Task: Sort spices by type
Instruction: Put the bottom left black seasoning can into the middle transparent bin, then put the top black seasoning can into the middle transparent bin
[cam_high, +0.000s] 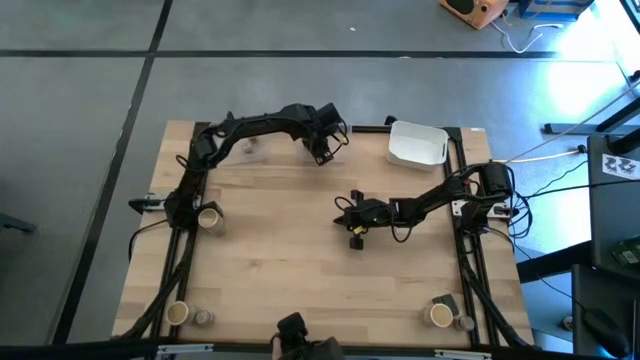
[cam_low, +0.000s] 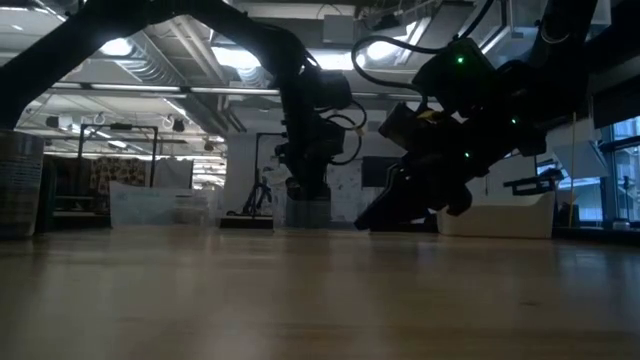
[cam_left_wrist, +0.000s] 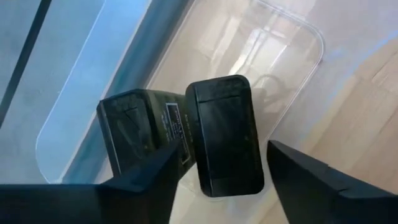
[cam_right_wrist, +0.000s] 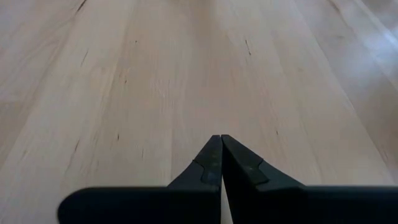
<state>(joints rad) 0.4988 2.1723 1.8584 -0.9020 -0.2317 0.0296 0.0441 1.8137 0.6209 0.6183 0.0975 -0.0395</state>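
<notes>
From above, you see the left gripper (cam_high: 328, 150) at the table's (cam_high: 280, 260) twelve o'clock edge, and its wrist camera shows fingers (cam_left_wrist: 155, 177) spread over two dark grey blocks (cam_left_wrist: 225, 134) in a clear tub (cam_left_wrist: 280, 74), while your right gripper (cam_right_wrist: 221, 152) sits pinched together, empty, mid-table.
</notes>
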